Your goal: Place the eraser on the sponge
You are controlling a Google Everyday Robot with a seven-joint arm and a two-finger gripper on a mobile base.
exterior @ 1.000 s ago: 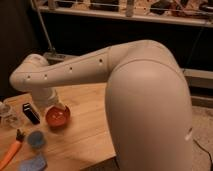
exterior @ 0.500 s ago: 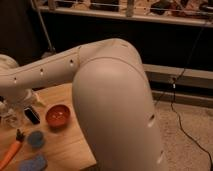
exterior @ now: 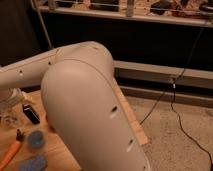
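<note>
- Dim workshop corner: dark shelving along the back, speckled floor on the right with a black cable (exterior: 176, 107) trailing across it, and a wooden table (exterior: 17, 132) at the lower left.
- From my seat the gripper (exterior: 7, 116) sits right at the left edge of view, well above the table and just beside the eraser (exterior: 31, 114). I honestly can't tell if the claw is open or closed.
- The eraser lies flat on the wood, not on the sponge (exterior: 34, 163), which is down at the bottom edge, nearer the camera.
- My read is that the job here is getting a clean hold on the eraser. I'd come down square across its narrow width, since it's a small hard block and could skid if nudged off-centre.
- A small round blue cup (exterior: 36, 138) sits between eraser and sponge, so I'd carry high enough to clear it.
- An orange-handled tool (exterior: 12, 151) lies just left of the cup, close to the path.
- Biggest headache is the robot's own elbow (exterior: 92, 115), which fills the middle of the view and hides much of the table.
</note>
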